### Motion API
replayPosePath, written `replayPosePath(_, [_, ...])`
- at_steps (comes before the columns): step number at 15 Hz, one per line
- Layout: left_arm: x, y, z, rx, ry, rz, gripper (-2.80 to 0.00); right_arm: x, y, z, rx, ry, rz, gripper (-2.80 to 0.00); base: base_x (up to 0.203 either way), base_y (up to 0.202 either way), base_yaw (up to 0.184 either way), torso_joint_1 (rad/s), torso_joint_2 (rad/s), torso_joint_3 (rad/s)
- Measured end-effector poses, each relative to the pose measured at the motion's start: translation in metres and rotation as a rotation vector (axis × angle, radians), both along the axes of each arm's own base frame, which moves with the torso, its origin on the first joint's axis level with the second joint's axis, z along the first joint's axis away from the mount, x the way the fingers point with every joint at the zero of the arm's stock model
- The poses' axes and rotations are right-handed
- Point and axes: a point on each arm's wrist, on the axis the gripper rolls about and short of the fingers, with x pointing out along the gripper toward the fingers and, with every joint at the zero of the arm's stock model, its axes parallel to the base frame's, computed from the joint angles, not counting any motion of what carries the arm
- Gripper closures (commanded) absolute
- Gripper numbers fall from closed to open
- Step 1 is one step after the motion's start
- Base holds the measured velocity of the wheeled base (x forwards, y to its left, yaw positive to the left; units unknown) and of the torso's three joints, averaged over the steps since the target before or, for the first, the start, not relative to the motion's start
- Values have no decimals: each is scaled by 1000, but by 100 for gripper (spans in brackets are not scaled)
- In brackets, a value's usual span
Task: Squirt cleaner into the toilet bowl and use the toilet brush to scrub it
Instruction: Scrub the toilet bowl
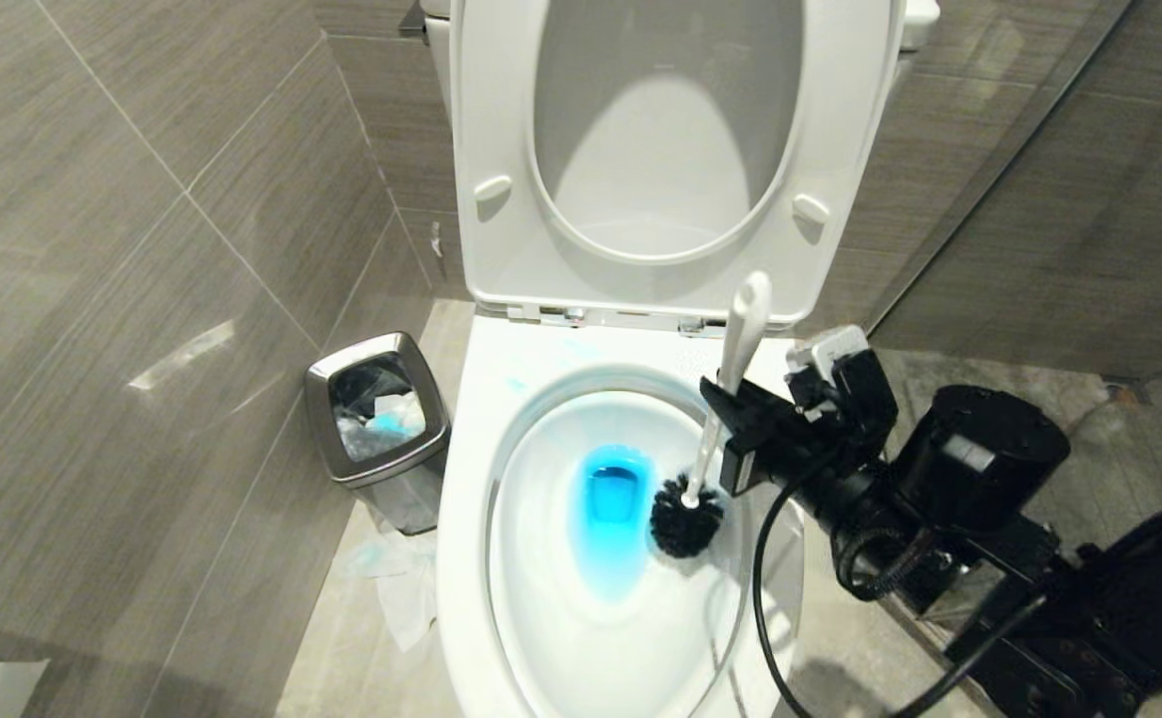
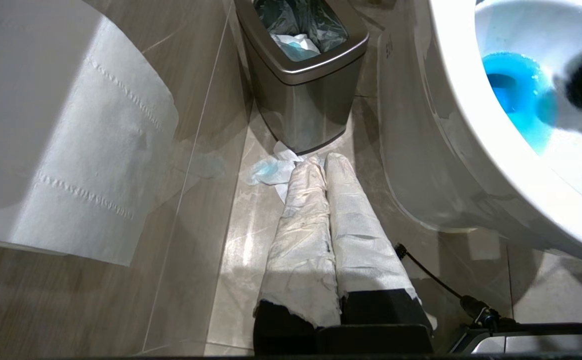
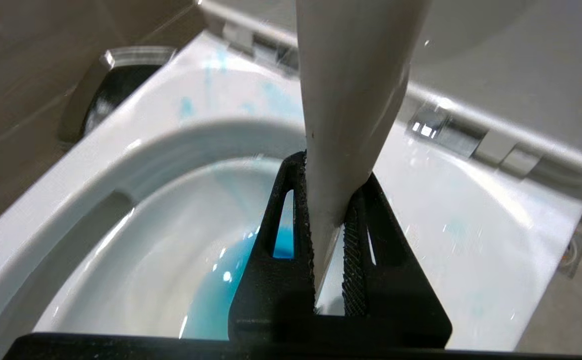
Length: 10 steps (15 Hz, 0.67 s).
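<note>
The white toilet bowl (image 1: 463, 519) stands in the middle with its seat and lid up. Cleaner (image 1: 608, 504) colours the water in its base vivid blue, and pale blue streaks (image 3: 186, 107) mark the back rim. My right gripper (image 1: 730, 404) is shut on the white handle of the toilet brush (image 1: 743, 324), over the bowl's right rim. The brush's black bristle head (image 1: 685, 519) rests low on the bowl's right inner wall, beside the blue water. My left gripper (image 2: 320, 160), its fingers wrapped in white tissue, is shut and empty, low over the floor left of the bowl (image 2: 445, 125).
A square steel bin (image 1: 376, 419) with blue-stained tissues stands left of the toilet, and more tissues (image 1: 391, 583) lie on the floor beside it. A toilet paper roll (image 2: 96, 150) hangs on the left wall. A glass panel (image 1: 1039, 199) bounds the right side.
</note>
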Motion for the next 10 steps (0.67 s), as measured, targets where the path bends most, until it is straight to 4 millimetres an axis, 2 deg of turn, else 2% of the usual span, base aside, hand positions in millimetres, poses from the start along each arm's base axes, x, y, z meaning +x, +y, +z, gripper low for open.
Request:
replayPosePath(3, [0,0,0,0,0,0,0,27,14,14,57,-76,-8,0,0,0,0,0,0,0])
replayPosePath(6, [0,0,0,1,0,0,0,51,35,12,86,-116,35,0,0,0,0,0,0,0])
replayPosePath(8, [0,0,0,0,0,0,0,54,61,3,111,-114,97,0,0,0,0,0,0,0])
replayPosePath(10, [0,0,0,0,0,0,0,48,88,-7,129,-97,163,0,0,0,0,0,0,0])
